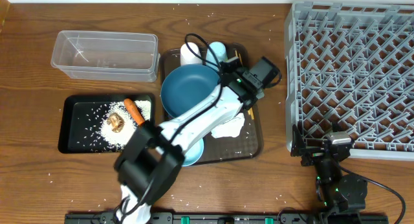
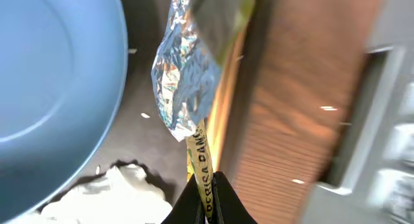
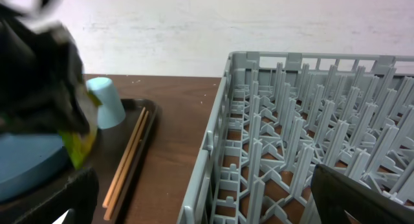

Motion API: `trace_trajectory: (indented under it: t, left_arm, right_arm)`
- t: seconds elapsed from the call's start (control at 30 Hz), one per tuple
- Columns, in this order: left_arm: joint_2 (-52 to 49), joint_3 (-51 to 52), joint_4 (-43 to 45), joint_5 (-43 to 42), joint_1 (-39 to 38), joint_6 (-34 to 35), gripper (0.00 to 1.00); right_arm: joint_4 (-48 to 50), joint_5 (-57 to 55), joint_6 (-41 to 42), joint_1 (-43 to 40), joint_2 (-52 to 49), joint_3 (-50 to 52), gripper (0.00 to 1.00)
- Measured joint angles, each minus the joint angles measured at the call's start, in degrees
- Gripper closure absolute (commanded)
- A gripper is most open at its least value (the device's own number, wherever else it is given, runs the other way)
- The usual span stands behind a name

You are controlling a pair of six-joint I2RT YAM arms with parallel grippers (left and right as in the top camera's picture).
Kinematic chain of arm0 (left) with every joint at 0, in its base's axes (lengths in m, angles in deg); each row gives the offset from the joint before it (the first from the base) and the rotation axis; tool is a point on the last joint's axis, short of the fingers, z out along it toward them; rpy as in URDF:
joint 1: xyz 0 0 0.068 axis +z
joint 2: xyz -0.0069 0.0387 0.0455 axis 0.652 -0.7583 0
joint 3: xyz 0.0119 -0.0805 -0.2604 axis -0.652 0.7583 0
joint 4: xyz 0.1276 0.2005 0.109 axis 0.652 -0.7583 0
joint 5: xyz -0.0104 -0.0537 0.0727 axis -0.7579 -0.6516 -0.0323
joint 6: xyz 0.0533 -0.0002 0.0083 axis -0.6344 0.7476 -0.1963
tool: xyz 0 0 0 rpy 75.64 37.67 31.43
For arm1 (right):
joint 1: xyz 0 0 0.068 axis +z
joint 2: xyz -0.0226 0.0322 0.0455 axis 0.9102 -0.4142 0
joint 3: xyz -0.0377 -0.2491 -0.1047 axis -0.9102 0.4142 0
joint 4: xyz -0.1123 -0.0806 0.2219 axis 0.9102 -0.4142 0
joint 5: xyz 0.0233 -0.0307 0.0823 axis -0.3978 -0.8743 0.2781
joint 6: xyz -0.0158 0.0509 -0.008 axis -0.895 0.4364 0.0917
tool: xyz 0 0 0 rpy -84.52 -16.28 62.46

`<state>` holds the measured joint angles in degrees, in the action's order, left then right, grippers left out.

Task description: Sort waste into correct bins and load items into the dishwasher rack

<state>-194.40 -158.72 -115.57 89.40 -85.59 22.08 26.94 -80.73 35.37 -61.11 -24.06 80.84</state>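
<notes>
My left gripper (image 2: pixel 206 188) is shut on the yellow printed edge of the crumpled foil wrapper (image 2: pixel 184 75) and holds it over the right side of the dark brown serving tray (image 1: pixel 253 143). In the overhead view the left gripper (image 1: pixel 248 101) is beside the blue plate (image 1: pixel 189 89). The black tray (image 1: pixel 74 130) holds rice grains (image 1: pixel 119 138), a carrot (image 1: pixel 133 110) and a brown lump (image 1: pixel 116 121). The clear container (image 1: pixel 107 52) is empty. The white cup (image 1: pixel 189 52), light-blue cup (image 1: pixel 217 50), chopsticks (image 3: pixel 126 156) and bowl (image 1: pixel 195 151) are on the serving tray. My right gripper (image 3: pixel 207 204) is open and empty at the grey rack's (image 1: pixel 352 68) front left corner.
A piece of crumpled white paper (image 1: pixel 229 125) lies on the serving tray, under my left arm. Loose rice grains are scattered on the wooden table (image 1: pixel 272 179). The right arm's base (image 1: pixel 339 188) is at the front right edge.
</notes>
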Motion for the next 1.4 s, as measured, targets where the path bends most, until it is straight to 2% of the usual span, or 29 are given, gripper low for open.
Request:
trace_trajectory:
  t: [0.23, 0.37, 0.5, 0.77, 0.83, 1.07, 1.1, 1.17, 1.27, 1.33, 1.4]
  left_arm:
    - [6.8, 0.0, 0.0, 0.2, 1.1, -1.0, 0.94]
    - [9.0, 0.0, 0.0, 1.0, 4.7, -1.1, 0.94]
    - [9.3, 0.0, 0.0, 1.7, 11.4, -1.1, 0.94]
    - [9.3, 0.0, 1.8, 1.9, 29.8, -1.1, 0.94]
    - [9.3, 0.0, 2.6, 1.4, 34.1, -1.1, 0.91]
    - [8.1, 0.0, 6.2, -6.8, 46.7, -1.1, 0.89]
    - [7.7, 0.0, 6.1, -7.8, 47.6, -1.1, 0.84]
    - [6.6, 0.0, 5.7, -9.4, 49.3, -1.4, 0.62]
    - [5.4, 0.0, 4.3, -10.8, 50.6, -1.4, 0.54]
    - [5.2, 0.0, 2.9, -11.6, 50.9, -1.3, 0.44]
    - [5.2, 0.0, 1.8, -12.4, 50.9, -1.5, 0.39]
  right_arm:
    - [0.0, 0.0, 0.0, 0.0, 0.0, 0.0, 0.01]
    - [0.0, 0.0, 0.0, 0.0, 0.0, 0.0, 0.01]
    - [0.0, 0.0, 0.0, 0.0, 0.0, 0.0, 0.01]
    - [0.0, 0.0, 0.0, 0.0, 0.0, 0.0, 0.01]
    - [0.0, 0.0, 0.0, 0.0, 0.0, 0.0, 0.01]
    - [0.0, 0.0, 0.0, 0.0, 0.0, 0.0, 0.01]
    - [0.0, 0.0, 0.0, 0.0, 0.0, 0.0, 0.01]
    - [0.0, 0.0, 0.0, 0.0, 0.0, 0.0, 0.01]
    - [0.0, 0.0, 0.0, 0.0, 0.0, 0.0, 0.01]
    - [0.0, 0.0, 0.0, 0.0, 0.0, 0.0, 0.01]
    - [0.0, 0.0, 0.0, 0.0, 0.0, 0.0, 0.01]
